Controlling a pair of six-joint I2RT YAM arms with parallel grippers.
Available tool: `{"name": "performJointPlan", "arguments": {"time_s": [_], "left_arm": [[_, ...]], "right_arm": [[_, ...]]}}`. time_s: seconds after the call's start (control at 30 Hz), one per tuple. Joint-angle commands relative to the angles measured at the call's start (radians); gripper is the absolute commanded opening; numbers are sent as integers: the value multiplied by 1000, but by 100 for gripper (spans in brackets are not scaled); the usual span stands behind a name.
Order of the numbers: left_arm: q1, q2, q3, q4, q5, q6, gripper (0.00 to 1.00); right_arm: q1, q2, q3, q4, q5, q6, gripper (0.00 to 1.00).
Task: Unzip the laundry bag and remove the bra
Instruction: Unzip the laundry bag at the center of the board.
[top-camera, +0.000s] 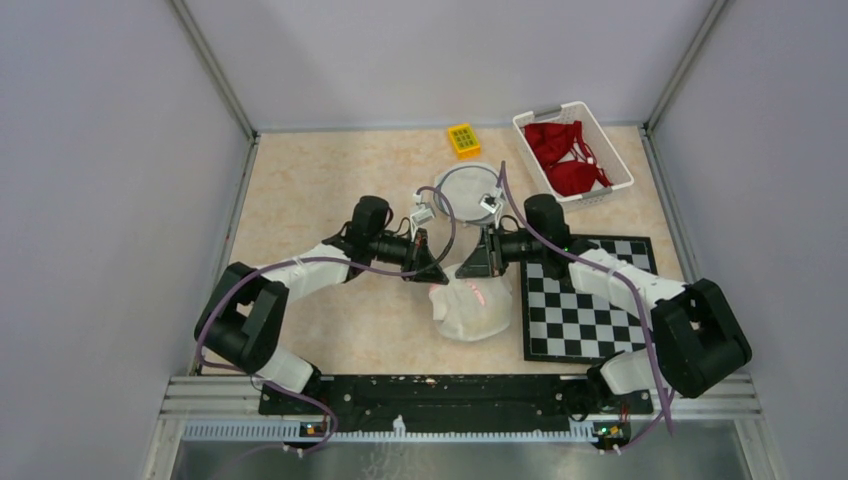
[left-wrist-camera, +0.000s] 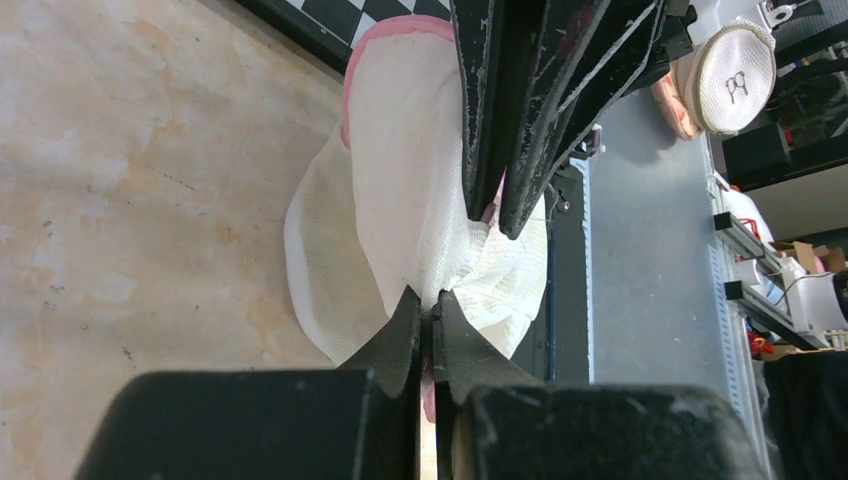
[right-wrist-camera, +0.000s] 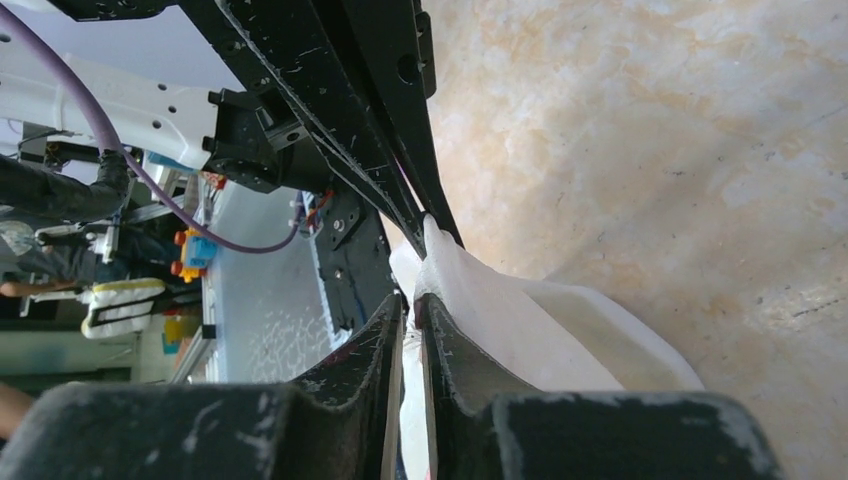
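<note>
Near the centre of the table in the top view, slightly toward 6 o'clock: one white mesh laundry bag with pink trim, lying crumpled. Two grippers at its upper fold, tips nearly meeting. From 9 o'clock, left gripper, fingers pressed together on a pinch of the mesh. From 3 o'clock, right gripper, fingers slightly apart at the bag fabric. Of the bra, only a faint pink tint through the mesh, not clear. Just beside the bag at 3 o'clock, one checkerboard. At 1 o'clock, one white basket with red garments, number hard to tell. At 12 o'clock, one yellow block; nearer, one round pale disc.
</note>
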Motion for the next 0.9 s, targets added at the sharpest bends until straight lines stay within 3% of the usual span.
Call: {"name": "performJointPlan", "arguments": {"time_s": [0.0, 0.13, 0.23, 0.47, 0.87], "left_arm": [[-5, -7, 1, 101, 58, -41, 0], [4, -13, -5, 100, 50, -47, 0], [8, -19, -7, 98, 51, -49, 0], [34, -47, -18, 53, 45, -27, 0], [71, -67, -23, -23, 24, 40, 0]], "right_arm": [[-1, 28, 25, 13, -30, -19, 14], [-1, 30, 34, -7, -35, -33, 17], [-1, 28, 44, -39, -15, -62, 0], [-4, -11, 89, -205, 200, -184, 0], [-40, -45, 113, -278, 298, -231, 0]]}}
